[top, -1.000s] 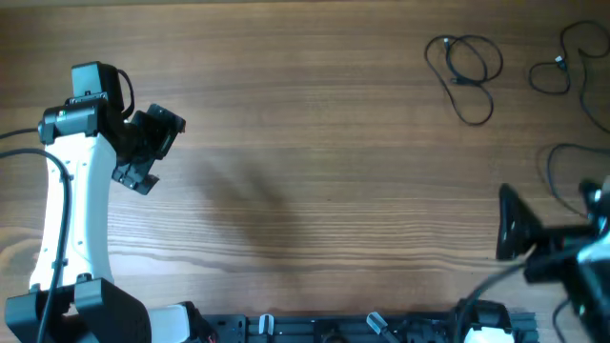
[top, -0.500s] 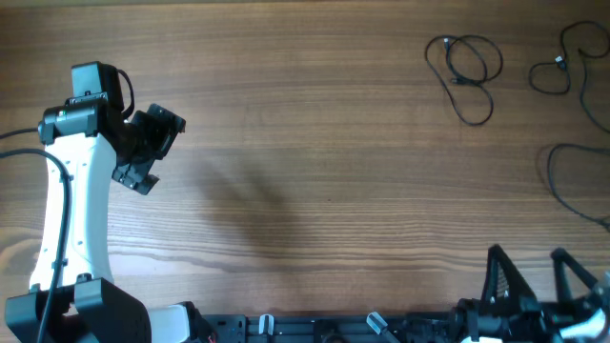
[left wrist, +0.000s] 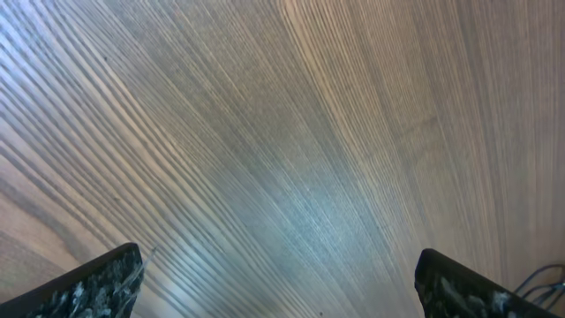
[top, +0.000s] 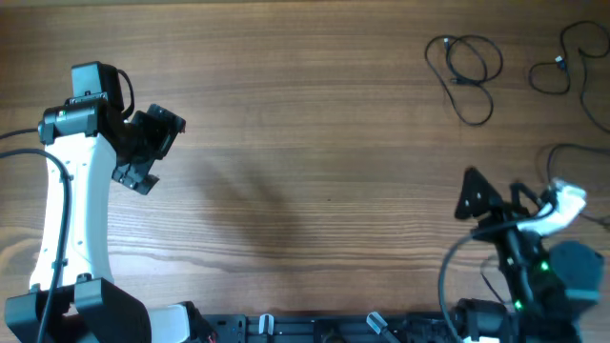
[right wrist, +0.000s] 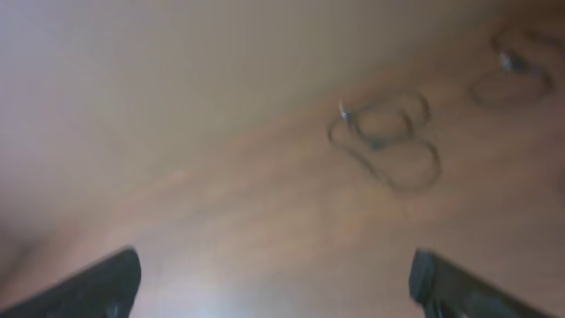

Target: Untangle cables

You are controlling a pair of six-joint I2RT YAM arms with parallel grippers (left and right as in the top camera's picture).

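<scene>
Three thin black cables lie apart on the wooden table. One looped cable (top: 468,72) lies at the far right. A second cable (top: 562,63) lies in the far right corner. A third cable (top: 564,162) runs along the right edge, partly hidden by my right arm. The right wrist view is blurred but shows the looped cable (right wrist: 386,139) and the second cable (right wrist: 512,79) ahead. My right gripper (top: 496,198) (right wrist: 274,269) is open and empty, short of the cables. My left gripper (top: 155,151) (left wrist: 278,269) is open and empty at the far left, over bare wood.
The table (top: 305,114) is plain brown wood. A black rail (top: 324,329) with the arm bases runs along the front edge. The left arm's white link (top: 67,200) stands at the left edge.
My right arm has swung from the right edge down to the front edge and back up into the lower right. The left arm and the cables have not moved.
</scene>
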